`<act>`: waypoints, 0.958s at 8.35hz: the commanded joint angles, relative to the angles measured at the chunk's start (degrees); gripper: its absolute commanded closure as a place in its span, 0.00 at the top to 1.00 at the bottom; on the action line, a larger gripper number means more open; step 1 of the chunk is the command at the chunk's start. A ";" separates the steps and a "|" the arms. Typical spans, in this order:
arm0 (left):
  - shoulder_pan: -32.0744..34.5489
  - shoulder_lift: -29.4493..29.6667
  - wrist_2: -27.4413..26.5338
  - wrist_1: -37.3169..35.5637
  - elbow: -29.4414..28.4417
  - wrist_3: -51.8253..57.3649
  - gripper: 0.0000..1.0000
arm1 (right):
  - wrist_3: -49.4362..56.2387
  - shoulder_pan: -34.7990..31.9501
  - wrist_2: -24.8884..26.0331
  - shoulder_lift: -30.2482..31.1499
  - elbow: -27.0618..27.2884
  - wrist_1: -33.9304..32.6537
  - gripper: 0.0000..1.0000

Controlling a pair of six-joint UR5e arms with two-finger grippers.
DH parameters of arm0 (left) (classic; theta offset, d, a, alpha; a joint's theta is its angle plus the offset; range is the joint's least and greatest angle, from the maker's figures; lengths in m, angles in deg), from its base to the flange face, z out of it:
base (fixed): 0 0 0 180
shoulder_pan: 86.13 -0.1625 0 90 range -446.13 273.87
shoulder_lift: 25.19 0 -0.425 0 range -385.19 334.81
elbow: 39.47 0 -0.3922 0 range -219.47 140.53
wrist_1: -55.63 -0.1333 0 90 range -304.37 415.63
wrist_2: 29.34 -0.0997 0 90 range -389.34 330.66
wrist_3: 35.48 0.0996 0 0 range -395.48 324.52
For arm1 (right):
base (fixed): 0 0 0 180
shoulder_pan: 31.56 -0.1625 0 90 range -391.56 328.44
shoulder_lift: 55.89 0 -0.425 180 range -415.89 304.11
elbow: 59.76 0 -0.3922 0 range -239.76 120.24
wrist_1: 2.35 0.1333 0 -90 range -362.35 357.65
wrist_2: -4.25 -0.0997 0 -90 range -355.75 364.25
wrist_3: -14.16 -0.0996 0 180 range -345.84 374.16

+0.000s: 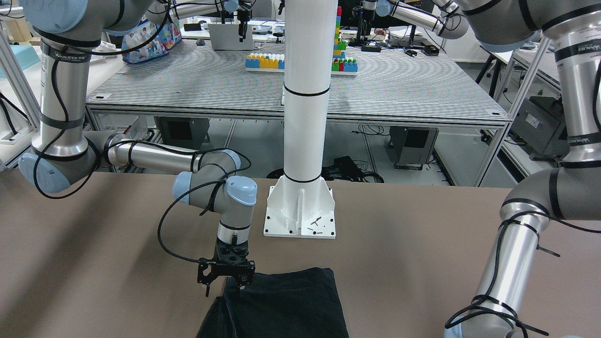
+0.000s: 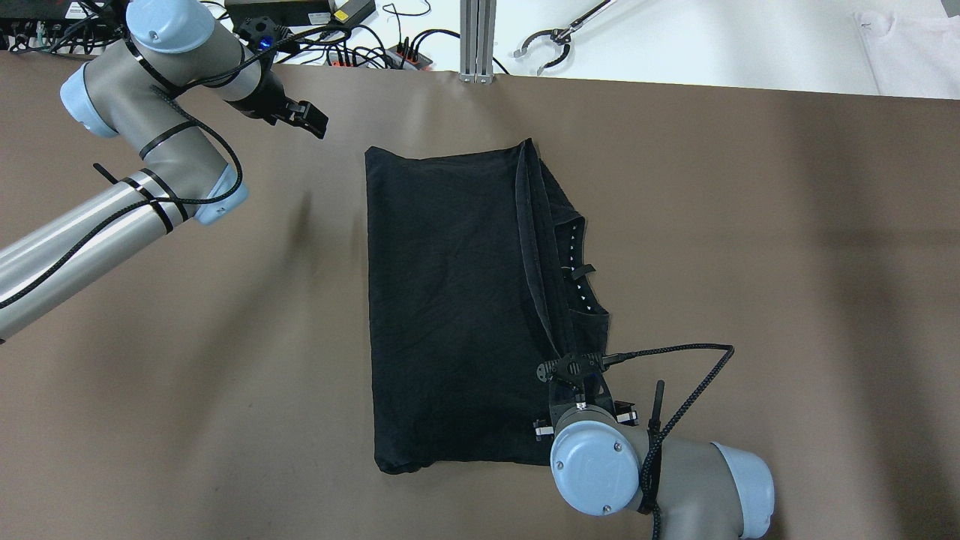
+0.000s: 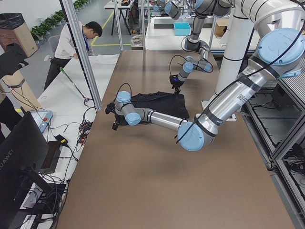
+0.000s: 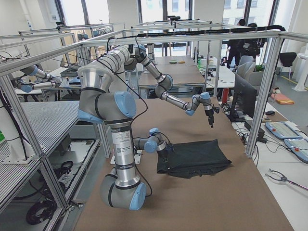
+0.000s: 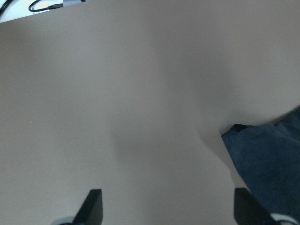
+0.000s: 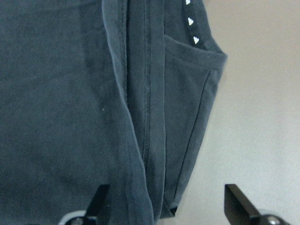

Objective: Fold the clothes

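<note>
The right gripper point(image 6: 165, 201) is wide open and empty, its fingers poised either side of the hemmed edge at the near right corner of the cloth point(image 2: 450, 300). I would lower it until one finger slips under every layer (the hem looks doubled, so a shallow pinch may catch only the top ply), then close. The cloth lies flat in the middle of the table point(image 2: 750, 225), with a narrow strip uncovered along its right side. The left gripper point(image 5: 167, 208), also open and empty, hovers over bare table by the far left corner and should probably take the far end so the fold stays square.

One black cloth point(image 2: 450, 300), two claws point(image 2: 309, 120) point(image 1: 224, 287).
</note>
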 commanded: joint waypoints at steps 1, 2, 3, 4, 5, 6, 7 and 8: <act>-0.30 0.00 0.00 0.00 0.00 0.02 1.00 | 4.47 -5.24 -0.46 -3.66 -4.52 -0.05 0.94; -0.30 0.00 0.00 0.00 0.00 0.02 1.00 | 4.57 -6.30 -0.47 -8.63 -9.78 0.04 0.94; -0.30 -0.09 0.00 0.00 0.00 0.02 1.00 | 4.57 -6.83 -0.64 -12.25 -14.09 0.04 0.94; -0.30 -0.09 0.00 0.00 0.00 0.02 1.00 | 4.74 -7.27 -1.69 -13.33 -16.14 0.04 0.94; -0.30 -0.09 0.00 0.00 0.00 0.02 1.00 | 5.53 -7.63 -2.04 -13.34 -16.42 0.12 0.94; -0.30 -0.09 0.00 0.00 0.00 0.02 1.00 | 6.32 -7.72 -2.05 -13.34 -17.38 0.12 0.94; -0.30 -0.09 0.00 0.00 0.00 0.02 1.00 | 7.11 -8.59 -2.13 -13.34 -18.95 0.99 0.94; -0.30 -0.09 0.00 0.00 0.00 0.02 1.00 | 8.33 -9.55 -2.22 -13.34 -19.67 1.35 0.94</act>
